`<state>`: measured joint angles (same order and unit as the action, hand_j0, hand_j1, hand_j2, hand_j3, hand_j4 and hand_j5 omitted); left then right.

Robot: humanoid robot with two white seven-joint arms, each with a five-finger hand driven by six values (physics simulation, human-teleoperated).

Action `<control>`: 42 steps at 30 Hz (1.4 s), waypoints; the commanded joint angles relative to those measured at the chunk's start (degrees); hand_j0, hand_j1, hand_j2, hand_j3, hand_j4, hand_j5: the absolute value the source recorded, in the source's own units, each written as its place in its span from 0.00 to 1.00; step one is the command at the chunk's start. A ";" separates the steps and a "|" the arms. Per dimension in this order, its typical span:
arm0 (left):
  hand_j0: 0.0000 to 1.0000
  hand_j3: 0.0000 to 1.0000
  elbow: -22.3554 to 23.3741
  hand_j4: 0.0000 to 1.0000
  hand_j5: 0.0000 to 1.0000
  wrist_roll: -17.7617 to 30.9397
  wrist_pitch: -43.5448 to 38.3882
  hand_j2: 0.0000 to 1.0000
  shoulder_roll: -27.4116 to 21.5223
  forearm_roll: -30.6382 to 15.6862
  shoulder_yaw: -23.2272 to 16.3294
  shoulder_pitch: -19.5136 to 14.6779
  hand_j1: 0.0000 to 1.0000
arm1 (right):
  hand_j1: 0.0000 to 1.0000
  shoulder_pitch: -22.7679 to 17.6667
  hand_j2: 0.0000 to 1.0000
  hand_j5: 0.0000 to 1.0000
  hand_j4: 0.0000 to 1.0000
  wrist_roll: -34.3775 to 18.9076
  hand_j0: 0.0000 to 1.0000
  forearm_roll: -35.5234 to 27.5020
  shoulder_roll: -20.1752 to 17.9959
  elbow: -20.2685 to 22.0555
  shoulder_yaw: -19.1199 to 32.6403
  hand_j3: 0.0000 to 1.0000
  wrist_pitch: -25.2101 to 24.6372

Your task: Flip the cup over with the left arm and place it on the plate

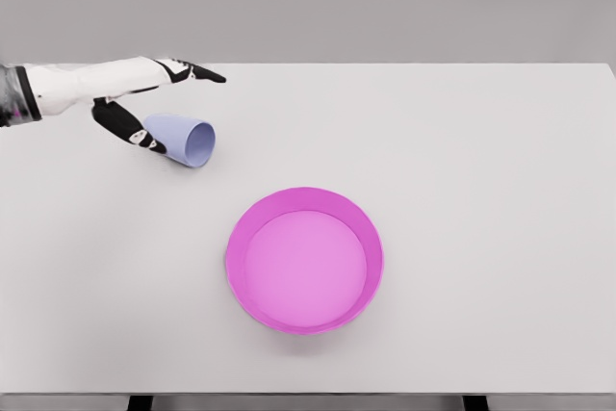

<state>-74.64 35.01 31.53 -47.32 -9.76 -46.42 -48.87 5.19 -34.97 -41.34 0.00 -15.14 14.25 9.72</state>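
Lavender plastic, that's your target: the small pale-purple cup [182,139] lies on its side on the white tabletop [462,161], far left and toward the back, its open mouth turned right and toward you, its base pointing back at the arm. From the head camera, your only view, you've got the left hand [154,103] coming in from the left edge on its white arm, black-tipped fingers [197,73] stretched out straight and pointing right, above and behind the cup. The thumb [130,128] drops down on the near side, its tip right against the cup's base end, though you cannot tell from this angle whether it truly touches. Fingers and thumb stand wide apart, spread around the cup's closed end, and nothing is clamped. Look lower and toward the middle: the round magenta plate with a raised rim [234,238] sits flat on the table, well apart from the cup, down and to the right of it, its lighter pink floor bare. The right hand does not show.
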 commanded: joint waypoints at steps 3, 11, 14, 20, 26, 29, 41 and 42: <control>1.00 1.00 7.05 1.00 1.00 -0.01 -0.15 1.00 0.56 -1.67 -3.51 -1.05 1.00 | 1.00 0.00 1.00 1.00 1.00 -0.03 1.00 0.04 0.00 0.02 -0.01 1.00 0.04; 1.00 1.00 13.56 1.00 1.00 -0.01 -10.17 1.00 2.94 -0.97 -9.92 -4.39 1.00 | 1.00 0.00 1.00 1.00 1.00 -0.03 1.00 0.04 0.00 0.02 -0.01 1.00 0.04; 1.00 1.00 13.56 1.00 1.00 -0.01 -10.88 1.00 5.31 2.81 -10.10 -4.66 1.00 | 1.00 0.00 1.00 1.00 1.00 -0.03 1.00 0.04 0.00 0.02 -0.01 1.00 -0.05; 1.00 1.00 15.14 1.00 1.00 -0.01 -10.88 1.00 7.33 6.24 -10.01 -4.75 1.00 | 1.00 0.00 1.00 1.00 1.00 -0.03 1.00 0.04 0.00 0.02 -0.01 1.00 -0.05; 1.00 1.00 18.39 1.00 1.00 -0.01 -10.88 1.00 9.00 7.21 -10.01 -5.98 1.00 | 1.00 0.00 1.00 1.00 1.00 -0.03 1.00 0.04 0.00 0.02 -0.01 1.00 0.04; 1.00 1.00 18.92 1.00 1.00 -0.01 -10.96 1.00 9.44 7.91 -10.01 -5.98 1.00 | 1.00 0.00 1.00 1.00 1.00 -0.03 1.00 0.04 0.00 0.02 -0.01 1.00 0.04; 1.00 1.00 19.98 1.00 1.00 -0.01 -10.97 1.00 9.88 8.00 -10.01 -6.33 1.00 | 1.00 0.00 1.00 1.00 1.00 -0.03 1.00 0.04 0.00 0.02 -0.01 1.00 0.04; 1.00 1.00 19.98 1.00 1.00 -0.01 -11.05 1.00 9.97 8.00 -10.01 -6.42 1.00 | 1.00 0.00 1.00 1.00 1.00 -0.03 1.00 0.04 0.00 0.02 -0.01 1.00 0.04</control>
<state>-54.66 35.02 20.62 -37.35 -1.49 -56.52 -55.20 5.19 -34.97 -41.34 0.00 -15.13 14.24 9.73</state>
